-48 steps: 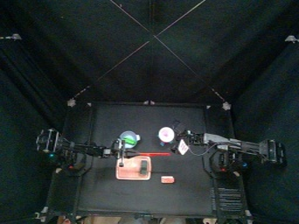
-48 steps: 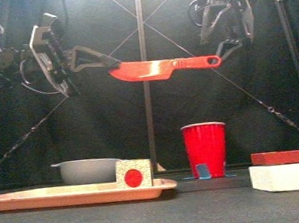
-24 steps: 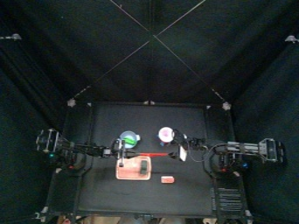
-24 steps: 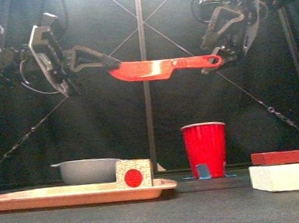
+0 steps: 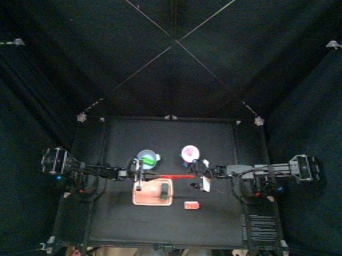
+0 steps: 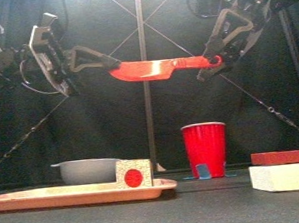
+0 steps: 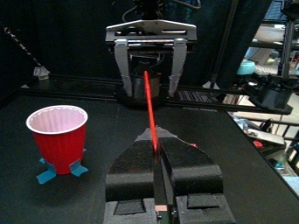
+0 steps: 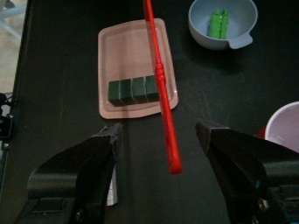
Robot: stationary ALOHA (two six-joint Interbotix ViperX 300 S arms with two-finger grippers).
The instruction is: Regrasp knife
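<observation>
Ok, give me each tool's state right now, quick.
Left tool: shut on the knife, held up in the air above the table.
Right tool: open, jaws spread either side of the knife's handle end, not gripping it.

The knife (image 6: 155, 69) hangs level high above the board (image 6: 74, 196), between the left gripper (image 6: 104, 61) and the right gripper (image 6: 212, 65). A bowl (image 6: 84, 171) sits behind the board, a cup (image 6: 205, 150) to its right
</observation>
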